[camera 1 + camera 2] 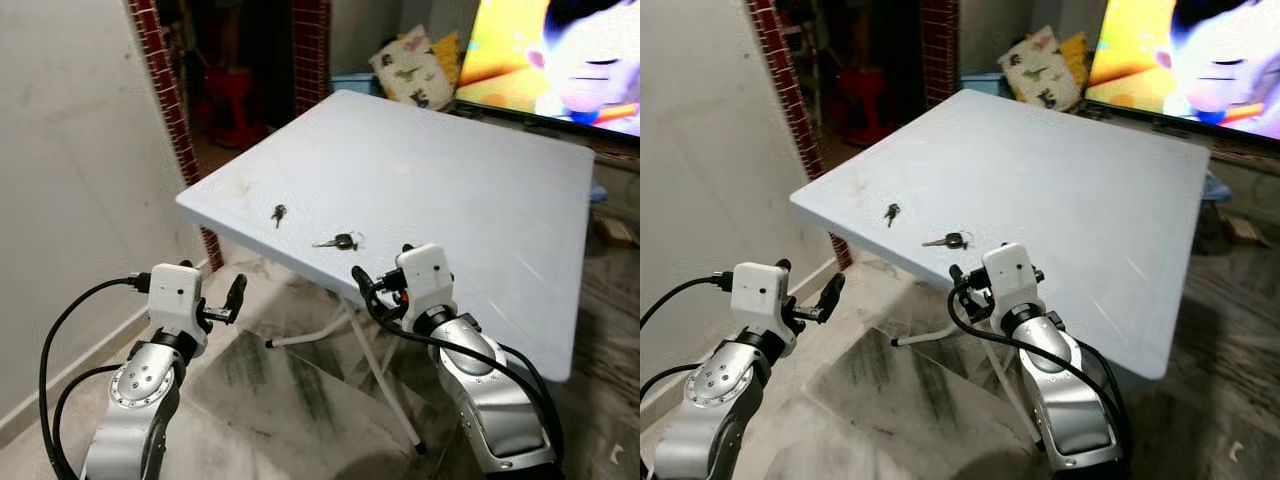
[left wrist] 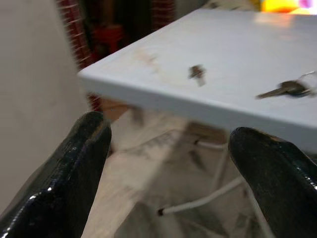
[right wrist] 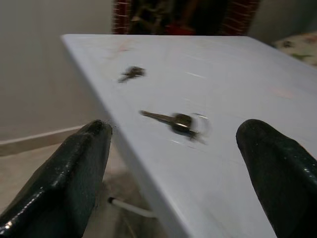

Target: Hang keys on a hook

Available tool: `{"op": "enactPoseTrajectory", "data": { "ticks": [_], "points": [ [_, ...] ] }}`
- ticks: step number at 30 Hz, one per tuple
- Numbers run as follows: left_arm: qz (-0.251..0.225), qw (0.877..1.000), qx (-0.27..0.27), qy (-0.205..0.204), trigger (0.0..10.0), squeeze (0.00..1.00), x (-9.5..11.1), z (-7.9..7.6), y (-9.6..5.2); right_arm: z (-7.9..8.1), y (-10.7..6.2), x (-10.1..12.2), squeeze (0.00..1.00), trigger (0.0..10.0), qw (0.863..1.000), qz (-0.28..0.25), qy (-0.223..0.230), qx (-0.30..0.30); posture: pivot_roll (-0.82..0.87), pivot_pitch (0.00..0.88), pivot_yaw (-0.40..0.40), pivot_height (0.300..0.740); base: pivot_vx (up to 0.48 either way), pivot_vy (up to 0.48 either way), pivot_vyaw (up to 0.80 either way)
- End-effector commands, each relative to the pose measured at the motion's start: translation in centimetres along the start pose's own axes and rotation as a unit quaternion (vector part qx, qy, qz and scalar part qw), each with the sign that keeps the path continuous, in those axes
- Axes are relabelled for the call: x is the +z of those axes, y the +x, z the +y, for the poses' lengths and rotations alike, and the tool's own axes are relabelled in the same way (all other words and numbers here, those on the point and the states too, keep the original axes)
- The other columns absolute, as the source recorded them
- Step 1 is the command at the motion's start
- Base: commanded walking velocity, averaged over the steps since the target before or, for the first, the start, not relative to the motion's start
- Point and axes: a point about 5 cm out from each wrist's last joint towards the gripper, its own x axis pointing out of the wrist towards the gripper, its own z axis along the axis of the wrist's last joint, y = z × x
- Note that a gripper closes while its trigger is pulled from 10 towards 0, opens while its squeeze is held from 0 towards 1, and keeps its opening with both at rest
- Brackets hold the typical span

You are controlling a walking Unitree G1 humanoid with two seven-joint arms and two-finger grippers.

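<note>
Counter: you face a white folding counter, one slanted edge toward you at 12 o'clock.
Keys: ringed key lying flat near the counter's front edge; your right gripper sits just short of it, at its 5 o'clock.
Small key: on the counter, at 10 o'clock from the keys.
Right gripper: fingers spread wide, empty, at the counter edge.
Left gripper: fingers spread wide, empty, higher than the counter top and short of its left corner.
Screen: lit, beyond the counter at 1 o'clock.

Two keys, one table
</note>
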Motion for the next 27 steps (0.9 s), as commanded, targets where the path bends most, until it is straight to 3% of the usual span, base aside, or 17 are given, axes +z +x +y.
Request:
{"op": "enactPoseTrajectory", "data": {
  "ticks": [1, 19, 27],
  "points": [
    [-0.004, 1.000, 0.007, 0.006, 10.0, 0.00, 0.21, 0.13, -0.16, 0.34, 0.03, 0.37, 0.00, 10.0, 1.000, -0.009, 0.003, 0.010, 0.07, 0.000, 0.019, 0.740, 0.000, 0.000, 0.00],
    [0.003, 1.000, 0.012, -0.007, 10.0, 0.00, -0.35, 0.28, -0.35, 0.36, 0.07, 0.29, 0.00, 10.0, 1.000, -0.008, 0.000, 0.016, 0.07, 0.000, 0.015, 0.740, 0.000, 0.000, 0.00],
    [0.005, 1.000, 0.015, -0.006, 10.0, 0.00, -0.42, 0.33, -0.43, 0.38, -0.02, 0.16, 0.00, 10.0, 1.000, -0.005, 0.001, 0.014, 0.07, 0.000, 0.015, 0.740, 0.000, -0.212, 0.00]
  ]
}}
